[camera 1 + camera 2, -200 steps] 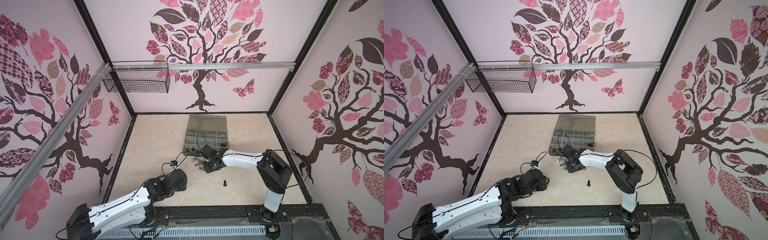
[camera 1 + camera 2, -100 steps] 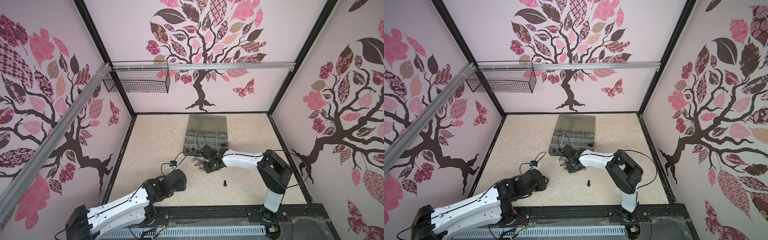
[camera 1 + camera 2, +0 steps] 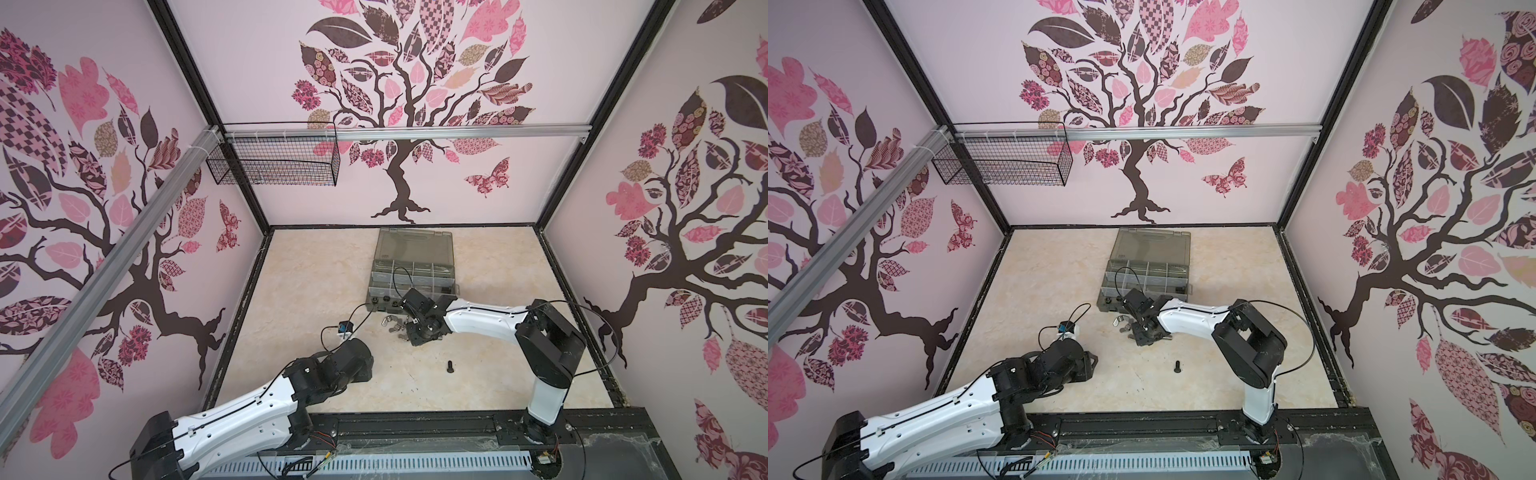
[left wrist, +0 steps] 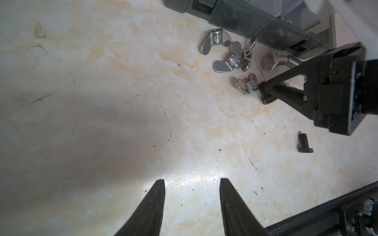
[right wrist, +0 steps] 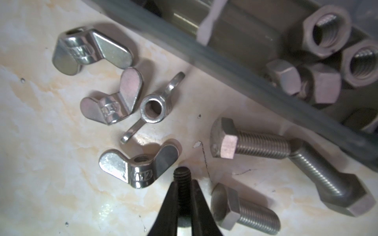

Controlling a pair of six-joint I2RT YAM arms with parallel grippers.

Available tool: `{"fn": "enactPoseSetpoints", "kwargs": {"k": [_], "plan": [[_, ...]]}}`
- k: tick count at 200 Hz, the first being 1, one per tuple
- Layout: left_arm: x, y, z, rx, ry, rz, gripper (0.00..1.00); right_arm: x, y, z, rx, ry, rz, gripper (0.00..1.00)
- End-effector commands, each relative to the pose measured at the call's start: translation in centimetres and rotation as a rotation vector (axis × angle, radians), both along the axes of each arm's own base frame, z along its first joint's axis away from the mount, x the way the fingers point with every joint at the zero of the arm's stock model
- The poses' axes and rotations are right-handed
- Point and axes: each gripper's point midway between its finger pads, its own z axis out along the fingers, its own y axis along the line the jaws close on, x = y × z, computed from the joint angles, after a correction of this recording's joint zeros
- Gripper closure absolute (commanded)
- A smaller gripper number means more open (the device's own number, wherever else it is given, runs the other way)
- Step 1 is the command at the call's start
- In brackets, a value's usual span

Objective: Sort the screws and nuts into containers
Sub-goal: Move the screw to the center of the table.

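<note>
My right gripper (image 5: 182,185) is shut on a short black screw (image 5: 182,173), low over the floor beside the pile; a top view shows this gripper (image 3: 406,333) just in front of the organizer case (image 3: 413,249). Several silver wing nuts (image 5: 139,165) and three silver hex bolts (image 5: 249,143) lie loose around its fingertips. Hex nuts (image 5: 327,30) sit in a near compartment of the containers. Another black screw (image 3: 450,366) lies alone nearer the front. My left gripper (image 4: 192,181) is open and empty over bare floor, well short of the pile.
The organizer's lid (image 3: 1154,243) lies open toward the back wall. A black wire mesh basket (image 3: 274,166) hangs high at the left end of the back rail. A black frame rail (image 3: 415,424) borders the front edge. The right arm (image 3: 490,320) stretches across from the right.
The right gripper's jaws have narrowed onto the black screw. Neither arm has visibly shifted.
</note>
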Motion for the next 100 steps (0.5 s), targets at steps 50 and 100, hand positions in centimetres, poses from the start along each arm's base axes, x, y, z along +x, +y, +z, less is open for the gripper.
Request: {"fn": "enactPoseSetpoints", "kwargs": {"k": [50,100], "plan": [[-0.2,1.1,-0.7,0.018,0.001,0.024,0.52,-0.8,-0.9,-1.3,-0.093,0.044,0.047,0.76],[-0.2,1.2,-0.6,0.016,-0.003,0.025,0.52,-1.0,-0.9,-2.6,-0.129,0.083,0.075,0.77]]}}
